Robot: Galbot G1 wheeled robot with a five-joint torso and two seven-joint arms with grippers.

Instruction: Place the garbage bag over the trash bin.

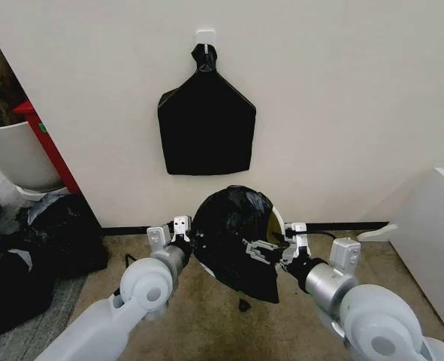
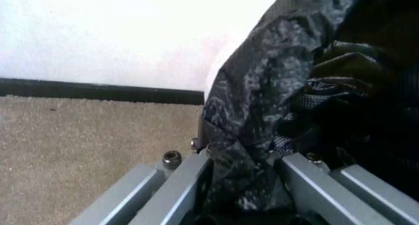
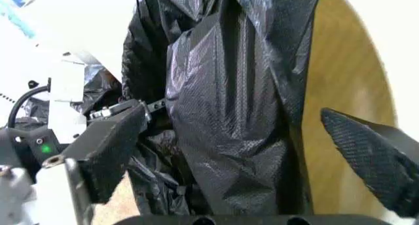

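Observation:
The garbage bag (image 1: 233, 241), glossy wrinkled black film, is draped over the trash bin, whose white rim (image 1: 279, 219) peeks out on the right against the wall. My left gripper (image 1: 188, 235) is at the bag's left edge. In the left wrist view, bunched film (image 2: 262, 112) is pinched between that gripper's (image 2: 246, 186) grey fingers. My right gripper (image 1: 276, 242) is at the bag's right side. The right wrist view shows this gripper (image 3: 242, 146) open, its black pads (image 3: 373, 156) wide apart with a fold of the bag (image 3: 222, 97) hanging between them.
A flat black bag (image 1: 206, 120) with a knotted top hangs from a wall hook above the bin. A large white planter pot (image 1: 15, 154) and bulky black sacks (image 1: 34, 256) crowd the left. A white panel (image 1: 432, 241) stands on the right. Beige carpet (image 1: 206, 323) lies in front.

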